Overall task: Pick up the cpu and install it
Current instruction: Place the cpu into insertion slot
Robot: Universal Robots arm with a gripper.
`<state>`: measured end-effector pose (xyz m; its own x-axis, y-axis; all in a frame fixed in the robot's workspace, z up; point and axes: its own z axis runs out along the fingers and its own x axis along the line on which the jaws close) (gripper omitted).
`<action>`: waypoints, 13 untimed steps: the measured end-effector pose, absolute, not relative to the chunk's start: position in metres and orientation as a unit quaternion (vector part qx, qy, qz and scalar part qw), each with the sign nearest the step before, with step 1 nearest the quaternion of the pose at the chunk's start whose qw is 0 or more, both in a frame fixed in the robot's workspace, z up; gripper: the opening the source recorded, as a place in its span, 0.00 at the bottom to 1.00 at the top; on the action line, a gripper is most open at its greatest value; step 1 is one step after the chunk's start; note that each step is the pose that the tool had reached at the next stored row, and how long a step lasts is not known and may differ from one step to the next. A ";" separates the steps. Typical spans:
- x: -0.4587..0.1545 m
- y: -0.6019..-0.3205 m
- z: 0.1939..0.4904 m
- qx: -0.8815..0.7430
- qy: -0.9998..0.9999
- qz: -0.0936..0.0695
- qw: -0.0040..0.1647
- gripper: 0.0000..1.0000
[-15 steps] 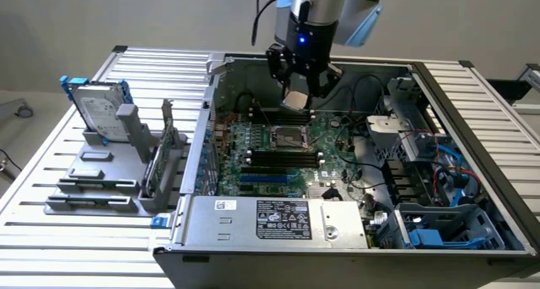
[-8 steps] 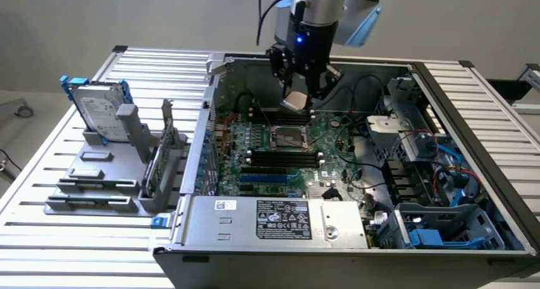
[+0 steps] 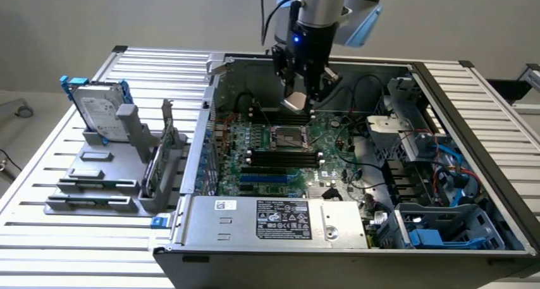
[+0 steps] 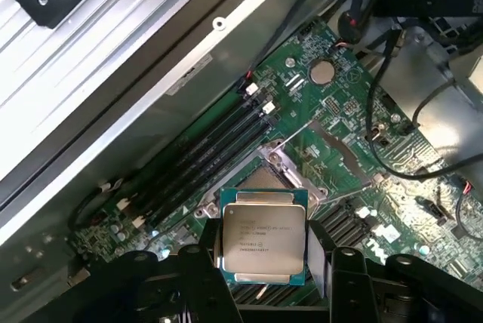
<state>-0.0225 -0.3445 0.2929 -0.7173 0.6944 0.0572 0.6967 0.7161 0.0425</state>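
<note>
A robot arm reaches down into an open computer case. Its gripper is clamped on the cpu, one black finger on each of two opposite edges, with the silver top plate and its printed lettering facing the wrist camera. In the exterior view the chip hangs clear above the green motherboard, at about twelve o'clock from the metal-framed socket and not touching it.

The step in hand looks like carrying the chip over the socket. Done well, that probably means holding the chip level and square to the frame, matching its corners, and coming in from straight above instead of sliding sideways. Black memory slots lie just beside the socket at six o'clock, and loose black cables hang at two o'clock, so there is little room to stray. Whether the socket's retaining frame stands fully open is hard to judge.

The case sits on a slatted metal table. At nine o'clock from the case, a silver hard drive stands upright in a grey fixture. A plain pale wall lies behind.
</note>
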 end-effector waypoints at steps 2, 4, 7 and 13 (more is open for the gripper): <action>-0.022 -0.345 0.292 -0.393 -0.919 -0.031 0.018 0.55; -0.022 -0.345 0.291 -0.409 -0.912 -0.031 0.017 0.55; -0.022 -0.345 0.290 -0.434 -0.900 -0.032 0.017 0.55; -0.022 -0.345 0.287 -0.482 -0.875 -0.032 0.015 0.55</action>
